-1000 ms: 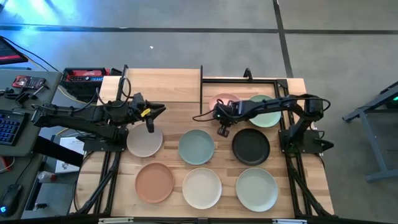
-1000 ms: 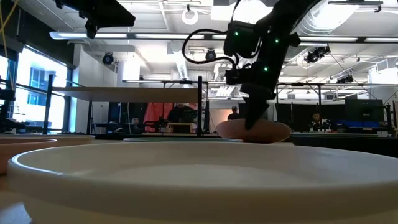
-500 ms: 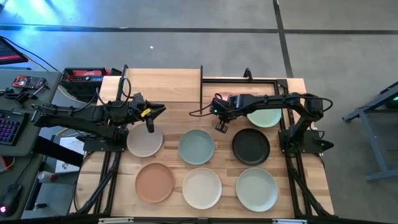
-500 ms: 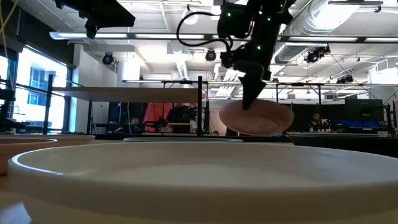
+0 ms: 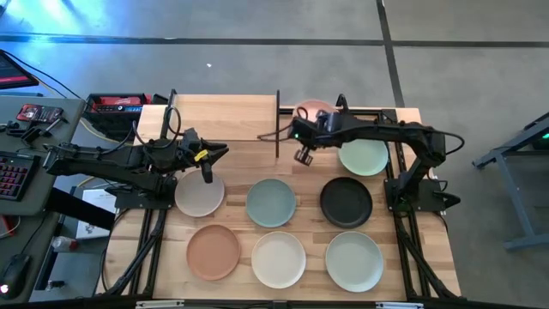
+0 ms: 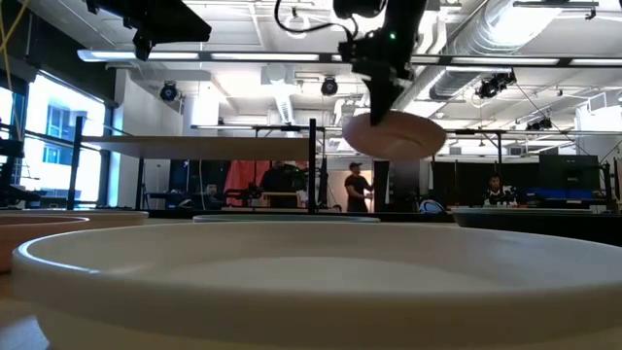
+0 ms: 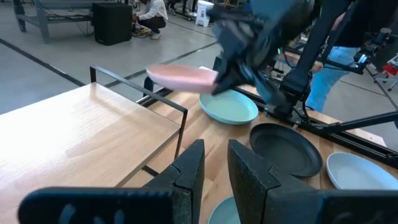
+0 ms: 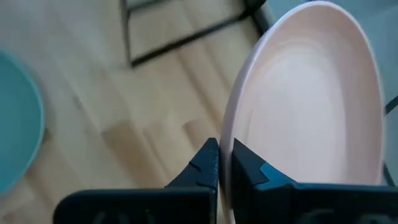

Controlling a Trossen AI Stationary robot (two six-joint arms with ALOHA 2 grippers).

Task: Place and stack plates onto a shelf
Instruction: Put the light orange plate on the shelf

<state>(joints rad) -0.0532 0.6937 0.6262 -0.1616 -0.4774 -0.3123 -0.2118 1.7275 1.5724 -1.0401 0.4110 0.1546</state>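
My right gripper (image 5: 309, 122) is shut on the pink plate (image 5: 314, 110), which hangs in the air just right of the shelf (image 5: 225, 118), at about the height of its board (image 6: 204, 146). The green plate (image 5: 363, 157) lies flat on the table below the right arm. Black (image 5: 346, 202), pale blue-green (image 5: 271, 202) and grey-beige (image 5: 200, 196) plates lie in a middle row. Terracotta (image 5: 214, 252), cream (image 5: 278, 259) and pale grey-green (image 5: 353, 260) plates lie in the near row. My left gripper (image 7: 215, 163) waits in the air near the shelf's front left, open by a narrow gap, holding nothing. My right gripper pinches the pink plate's rim (image 8: 227, 144) between its two fingers, one on the upper face and one on the underside. The fingers (image 6: 377, 105) come slanting down from above. The plate is lifted clear of the table and hangs nearly level below them.
The shelf's black metal leg (image 6: 313, 167) and frame bars (image 5: 343, 109) stand close to the held plate. Boxes and a keyboard (image 5: 9, 176) lie beyond the table's left side. People (image 6: 356, 185) are in the room far behind the table.
My right gripper, still shut on the pink plate's rim, has risen and gone a little toward the table's far edge. The plate has come off the table beside the green plate and now hangs clear at shelf-board height.
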